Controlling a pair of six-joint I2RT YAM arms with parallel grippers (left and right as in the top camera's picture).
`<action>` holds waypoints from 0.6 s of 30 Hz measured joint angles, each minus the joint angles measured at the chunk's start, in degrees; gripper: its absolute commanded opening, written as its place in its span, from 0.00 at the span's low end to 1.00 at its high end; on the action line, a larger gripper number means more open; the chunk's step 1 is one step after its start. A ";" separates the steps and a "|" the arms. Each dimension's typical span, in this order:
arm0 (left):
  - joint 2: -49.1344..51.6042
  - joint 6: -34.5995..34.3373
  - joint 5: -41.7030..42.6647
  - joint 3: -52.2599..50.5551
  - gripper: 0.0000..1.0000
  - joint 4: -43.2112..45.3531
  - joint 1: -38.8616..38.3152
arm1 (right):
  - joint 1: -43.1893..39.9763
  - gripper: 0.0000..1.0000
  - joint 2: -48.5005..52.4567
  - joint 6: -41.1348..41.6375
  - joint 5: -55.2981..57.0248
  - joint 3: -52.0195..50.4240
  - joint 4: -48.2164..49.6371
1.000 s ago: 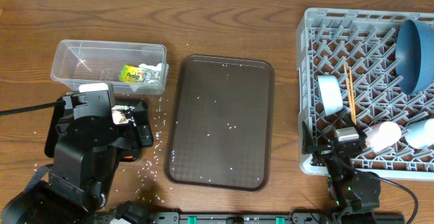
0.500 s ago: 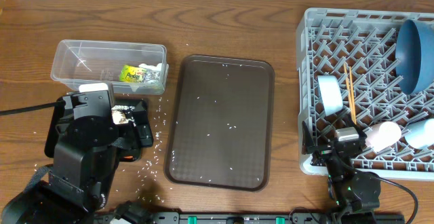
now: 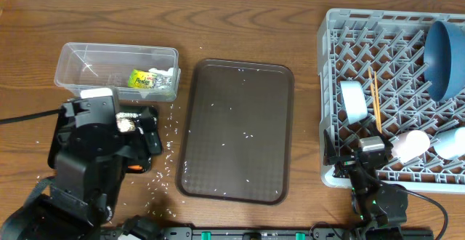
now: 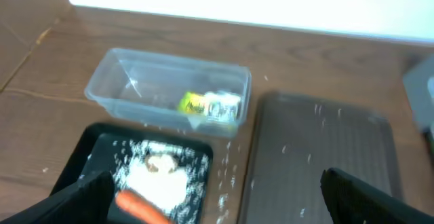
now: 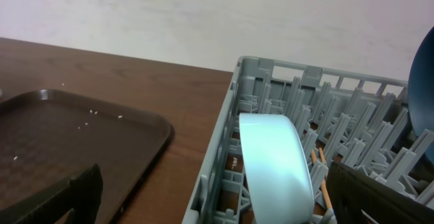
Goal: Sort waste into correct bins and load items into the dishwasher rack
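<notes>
My left gripper hangs open over the black tray, with nothing between its fingers. In that tray lie an orange carrot, a brown food scrap and white grains. Behind it, the clear tub holds the yellow-green wrapper. At the near left corner of the grey rack my right gripper is open and empty. The rack holds a light-blue cup, chopsticks, a blue dish, a pinkish cup and a white bowl.
A large brown serving tray lies between the bins and the rack, speckled with white grains. More grains are scattered on the wooden table beside the black tray. The arm bases stand along the table's front edge.
My left arm has shifted slightly over the black tray. The right arm and everything in the rack are as before.
</notes>
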 measured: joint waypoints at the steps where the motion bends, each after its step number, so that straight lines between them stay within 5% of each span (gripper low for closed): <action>1: -0.48 0.13 0.79 -0.48 0.98 2.29 1.73 | 0.00 0.99 0.00 0.00 0.00 0.00 0.00; 9: -10.45 12.15 17.79 -14.14 0.98 28.41 15.54 | 0.00 0.99 0.02 0.00 0.00 0.00 0.02; 18: -29.73 17.81 25.38 -36.52 0.98 41.75 19.06 | 0.00 0.99 0.00 0.00 0.00 0.00 -0.02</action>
